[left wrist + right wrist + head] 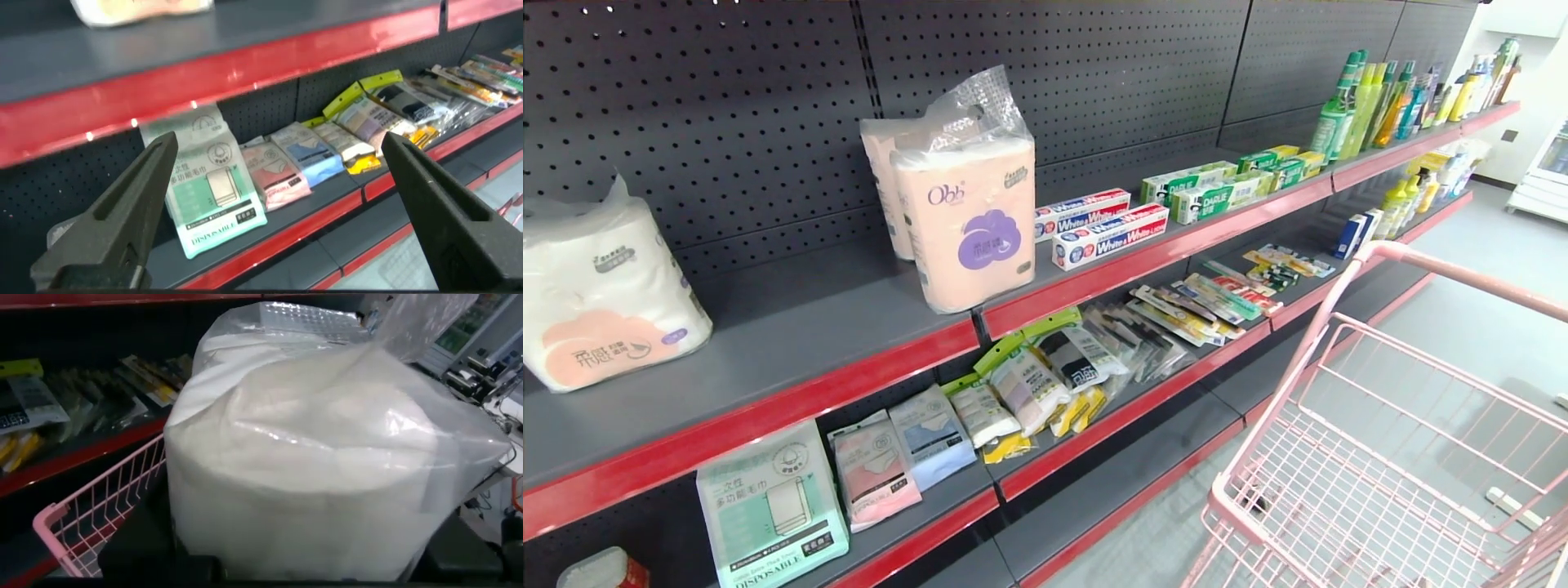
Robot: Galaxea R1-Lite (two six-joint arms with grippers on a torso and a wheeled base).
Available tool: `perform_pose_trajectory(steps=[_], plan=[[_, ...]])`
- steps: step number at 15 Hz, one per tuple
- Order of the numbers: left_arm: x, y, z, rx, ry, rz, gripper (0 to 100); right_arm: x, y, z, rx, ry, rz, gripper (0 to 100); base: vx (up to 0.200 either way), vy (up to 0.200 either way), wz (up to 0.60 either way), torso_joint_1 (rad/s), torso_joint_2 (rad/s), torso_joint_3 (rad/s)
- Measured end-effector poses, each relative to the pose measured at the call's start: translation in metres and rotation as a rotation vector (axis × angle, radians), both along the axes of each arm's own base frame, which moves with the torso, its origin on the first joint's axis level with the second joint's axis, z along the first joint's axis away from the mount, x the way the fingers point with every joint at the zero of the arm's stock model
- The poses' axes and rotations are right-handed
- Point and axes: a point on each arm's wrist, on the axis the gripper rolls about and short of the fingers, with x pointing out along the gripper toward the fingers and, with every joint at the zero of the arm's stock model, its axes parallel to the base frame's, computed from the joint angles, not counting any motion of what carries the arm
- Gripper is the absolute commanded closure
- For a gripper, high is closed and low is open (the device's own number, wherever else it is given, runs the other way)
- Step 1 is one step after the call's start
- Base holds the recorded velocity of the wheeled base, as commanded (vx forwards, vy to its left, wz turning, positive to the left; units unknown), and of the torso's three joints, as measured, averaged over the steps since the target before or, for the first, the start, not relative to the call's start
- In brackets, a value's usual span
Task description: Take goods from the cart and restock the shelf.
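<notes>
A big pack of white paper rolls (327,457) in clear plastic sits between the dark fingers (143,555) of my right gripper (306,559), which is shut on it above the pink wire cart (90,514). In the head view the pink cart (1372,343) stands at the lower right before the shelf. My left gripper (278,143) is open wide with nothing between its fingers (122,204), and it faces the lower shelf board. On the top grey shelf board (792,327) stand a peach pack of rolls (968,220) and a white pack (596,302), with bare board between them.
Toothpaste boxes (1107,233) and green bottles (1347,106) line the top board to the right. The lower board holds a green towel pack (768,506), small soft packs (907,457) and toothbrushes (1201,302). Red edge strips (1094,278) front each board.
</notes>
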Motion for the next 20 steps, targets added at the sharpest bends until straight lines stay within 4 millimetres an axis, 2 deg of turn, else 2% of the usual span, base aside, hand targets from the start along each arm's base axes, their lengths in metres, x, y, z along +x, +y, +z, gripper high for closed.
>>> perform_pose_trajectory(steps=[7, 20], plan=[[0.0, -0.0001, 0.0001, 0.0, 0.0, -0.001, 0, -0.0029, 0.0009, -0.0074, -0.001, 0.009, 0.0, 100, 0.0, 0.0, 0.0, 0.205, -0.44, -0.235], [0.0, -0.0001, 0.0, 0.0, 0.0, -0.001, 0, 0.001, 0.0001, -0.0057, -0.015, 0.019, 0.014, 100, 0.0, 0.0, 0.0, 0.167, -0.35, -0.185]])
